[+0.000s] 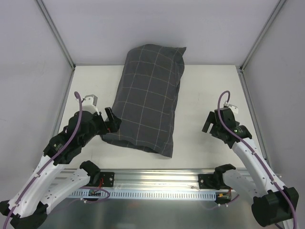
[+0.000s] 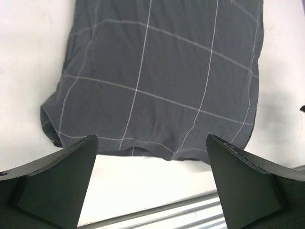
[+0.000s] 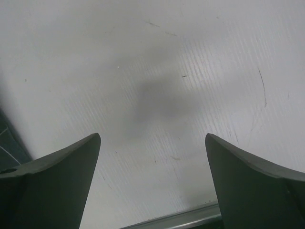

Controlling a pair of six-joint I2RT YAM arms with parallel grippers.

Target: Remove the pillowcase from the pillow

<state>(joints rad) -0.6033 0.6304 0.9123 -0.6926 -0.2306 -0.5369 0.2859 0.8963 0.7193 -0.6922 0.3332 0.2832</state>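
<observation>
The dark grey pillowcase with a thin light grid lies lengthwise on the white table, bulging and filled. The white pillow is hidden inside it. My left gripper is open and empty, above the pillowcase's left edge, by its near-left corner. In the left wrist view the pillowcase fills the upper part, and its near edge lies between the open left gripper. My right gripper is open and empty over bare table to the right of the pillowcase. In the right wrist view the right gripper is over the table, and a sliver of the pillowcase shows at the left edge.
An aluminium rail runs along the table's near edge, carrying both arm bases. White walls with metal frame posts enclose the left, back and right sides. The pillowcase's far end rests against the back wall.
</observation>
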